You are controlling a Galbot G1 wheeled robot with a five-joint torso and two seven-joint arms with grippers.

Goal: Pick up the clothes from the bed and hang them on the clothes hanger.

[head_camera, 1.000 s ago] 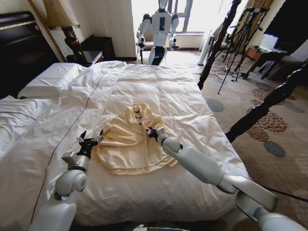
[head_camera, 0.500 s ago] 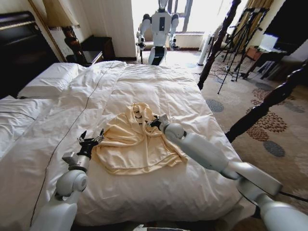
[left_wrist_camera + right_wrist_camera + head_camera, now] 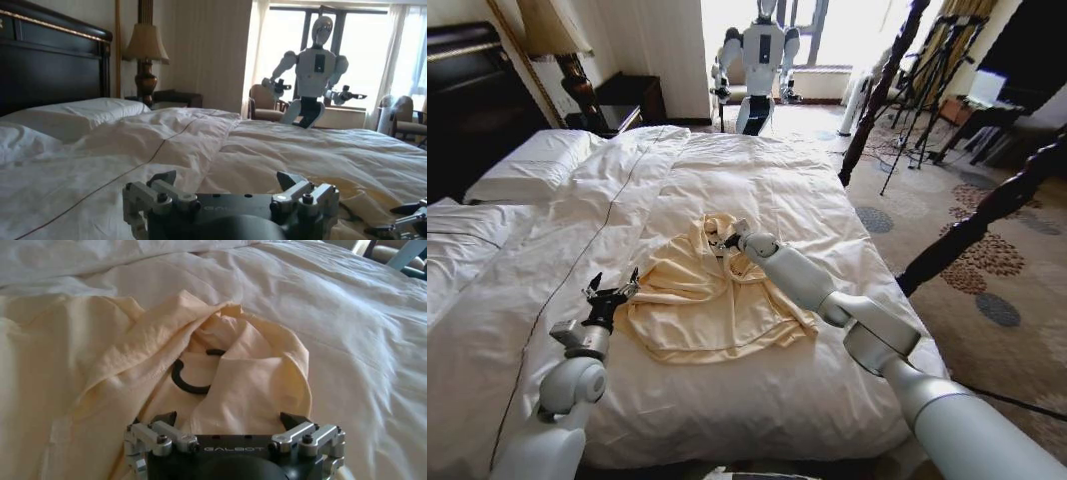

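Right pincer (image 3: 728,240) reaches out over the bed (image 3: 757,190), sitting over the upper, collar end of the clothes (image 3: 702,305). In the right wrist view the right pincer (image 3: 229,422) has its fingers spread wide, holding nothing; cream fabric lies directly under and ahead of it, bunched into a ridge with an opening just ahead. The clothes hanger (image 3: 189,381) shows as a curved black hook inside that opening, just ahead of the fingertips, apart from them, the rest hidden by fabric. In the head view the hook (image 3: 715,238) peeks out of the collar just beside the right pincer, on its left side.

Left pincer (image 3: 609,296) sits low over the duvet at the left edge of the clothes, just beside the fabric; contact cannot be told. Its fingers are spread apart, nothing between them. In the left wrist view the left pincer (image 3: 230,184) points along the bed, white duvet ahead, a bit of cream garment (image 3: 363,202) off to one side.

Clothes lie crumpled on the duvet, mid-bed, between the two pincers.
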